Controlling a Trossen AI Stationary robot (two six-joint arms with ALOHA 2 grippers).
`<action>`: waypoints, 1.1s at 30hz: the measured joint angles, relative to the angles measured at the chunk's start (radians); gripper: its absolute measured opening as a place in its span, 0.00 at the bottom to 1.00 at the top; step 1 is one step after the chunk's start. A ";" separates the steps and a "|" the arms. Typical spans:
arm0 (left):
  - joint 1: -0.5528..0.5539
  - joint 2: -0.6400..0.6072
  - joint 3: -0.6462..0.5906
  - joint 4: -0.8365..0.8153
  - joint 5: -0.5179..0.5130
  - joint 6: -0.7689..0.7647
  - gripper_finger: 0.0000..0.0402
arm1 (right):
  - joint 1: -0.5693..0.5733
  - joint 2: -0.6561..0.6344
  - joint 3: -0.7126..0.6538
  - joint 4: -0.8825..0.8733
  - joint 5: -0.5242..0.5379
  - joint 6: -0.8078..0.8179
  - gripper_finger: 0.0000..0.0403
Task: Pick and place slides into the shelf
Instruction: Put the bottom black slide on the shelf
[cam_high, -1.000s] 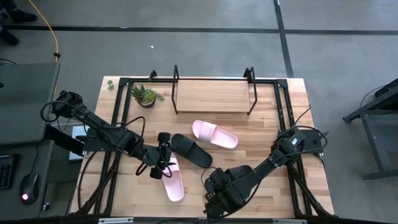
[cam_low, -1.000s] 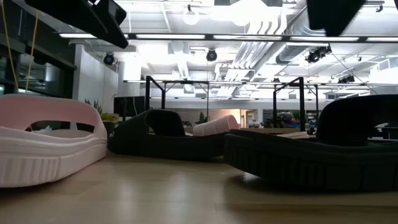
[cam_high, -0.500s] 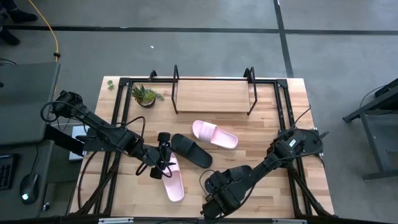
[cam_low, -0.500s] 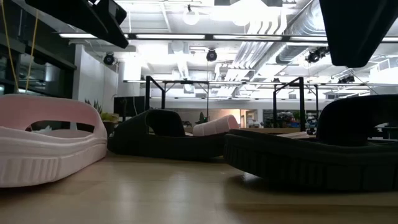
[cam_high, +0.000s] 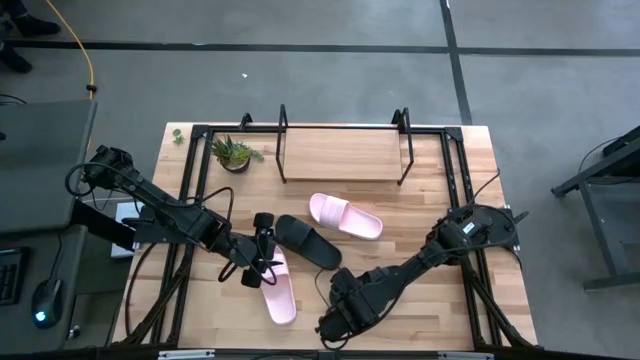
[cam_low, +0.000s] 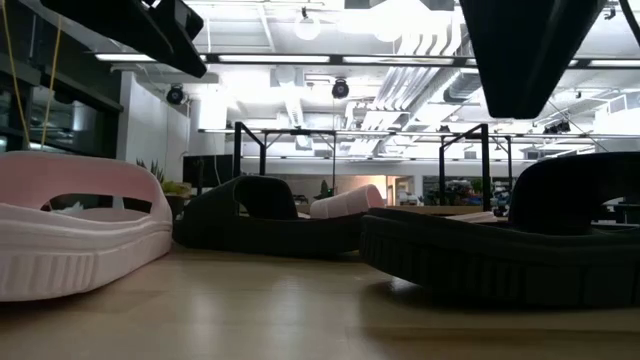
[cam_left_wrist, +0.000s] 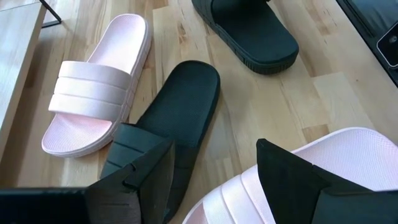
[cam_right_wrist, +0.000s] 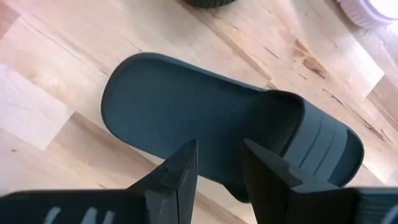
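Since a second ago the right gripper (cam_right_wrist: 217, 163) has come down a little, fingers slightly apart, directly above the matte black rubber slide (cam_right_wrist: 230, 134), which lies crosswise to them.

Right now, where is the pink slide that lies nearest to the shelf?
In the high view, that pink slide lies flat near the table's middle, just in front of the shelf, with a black slide beside it on its left.
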 joint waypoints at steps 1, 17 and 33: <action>0.000 0.000 0.000 0.000 0.000 0.000 0.53 | -0.002 0.000 0.000 0.000 -0.010 -0.007 0.29; 0.000 0.000 0.000 -0.001 0.000 -0.016 0.53 | 0.000 -0.128 0.000 0.000 0.209 -0.064 0.29; 0.000 0.009 0.000 0.053 0.000 -0.043 0.53 | -0.006 -0.337 0.000 0.000 0.485 -0.233 0.29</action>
